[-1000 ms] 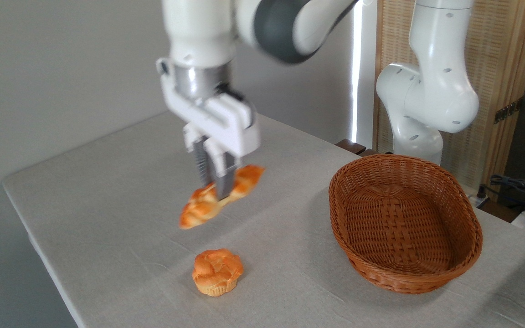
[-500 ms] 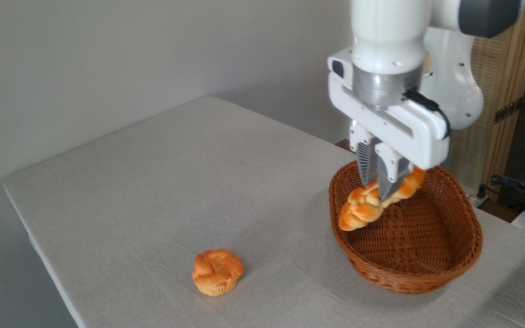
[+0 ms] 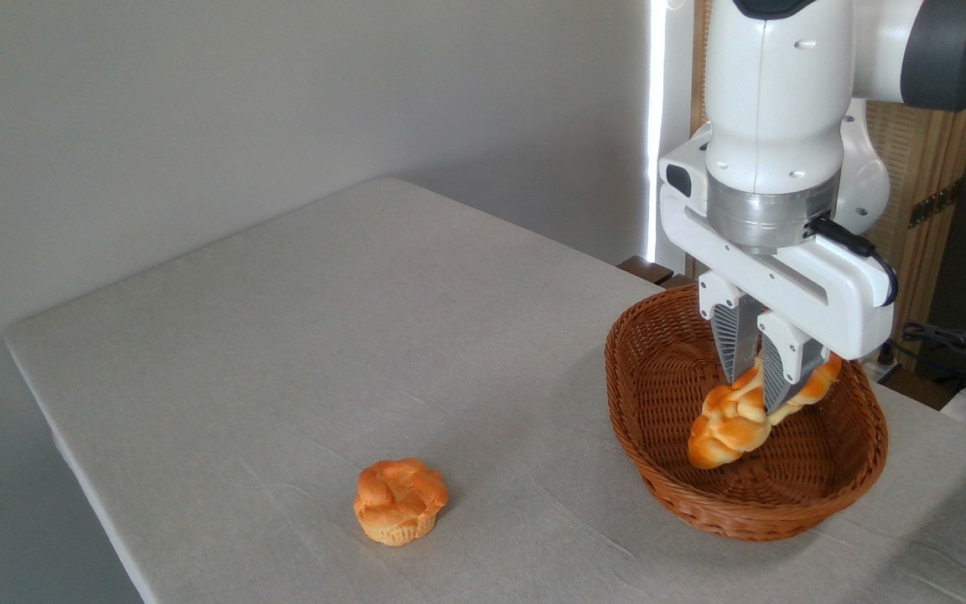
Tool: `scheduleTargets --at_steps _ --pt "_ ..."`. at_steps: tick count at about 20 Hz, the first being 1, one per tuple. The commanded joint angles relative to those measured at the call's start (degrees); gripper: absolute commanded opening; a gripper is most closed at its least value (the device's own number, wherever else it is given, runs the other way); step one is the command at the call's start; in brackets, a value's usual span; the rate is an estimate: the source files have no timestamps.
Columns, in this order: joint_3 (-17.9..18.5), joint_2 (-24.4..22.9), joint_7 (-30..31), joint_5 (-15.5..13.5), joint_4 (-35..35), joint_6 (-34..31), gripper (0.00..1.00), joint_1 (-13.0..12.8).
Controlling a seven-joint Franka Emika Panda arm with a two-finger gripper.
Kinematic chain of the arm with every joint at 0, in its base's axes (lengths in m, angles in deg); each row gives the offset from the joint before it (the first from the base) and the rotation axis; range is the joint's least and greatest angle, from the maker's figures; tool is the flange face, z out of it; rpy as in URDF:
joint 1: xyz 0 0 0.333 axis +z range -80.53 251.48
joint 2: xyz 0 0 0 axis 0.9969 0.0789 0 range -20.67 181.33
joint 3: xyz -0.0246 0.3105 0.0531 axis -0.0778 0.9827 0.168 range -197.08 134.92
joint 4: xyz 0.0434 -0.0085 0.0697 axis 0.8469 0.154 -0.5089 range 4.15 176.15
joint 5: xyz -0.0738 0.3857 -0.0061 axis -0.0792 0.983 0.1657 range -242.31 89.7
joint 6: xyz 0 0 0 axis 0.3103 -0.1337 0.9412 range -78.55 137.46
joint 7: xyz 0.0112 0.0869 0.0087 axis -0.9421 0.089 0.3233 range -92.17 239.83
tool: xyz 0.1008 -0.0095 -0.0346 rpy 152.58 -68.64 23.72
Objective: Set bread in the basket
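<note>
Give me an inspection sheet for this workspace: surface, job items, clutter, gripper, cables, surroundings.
Surface: table under a grey cloth, lightly creased.
Job items: bread held tilted inside the basket; whether its low end touches the weave cannot be told.
Clutter: bun on the cloth, left of the basket.
Gripper: gripper shut on the bread.
Cables: black cable on the gripper body; more cables at far right.
Surroundings: grey wall, wooden screen behind the arm.
</note>
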State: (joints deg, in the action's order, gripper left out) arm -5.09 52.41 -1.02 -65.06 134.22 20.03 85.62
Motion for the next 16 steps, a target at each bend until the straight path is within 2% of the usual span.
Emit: scheduleTargets --at_steps 1,5,16 --pt "0.73 0.06 -0.65 0.88 0.22 1.04 1.00 -0.59" --pt "0.82 0.41 -0.30 -0.26 0.14 1.39 1.00 -0.67" --pt "0.82 0.77 -0.12 -0.52 -0.13 1.75 1.00 -0.68"
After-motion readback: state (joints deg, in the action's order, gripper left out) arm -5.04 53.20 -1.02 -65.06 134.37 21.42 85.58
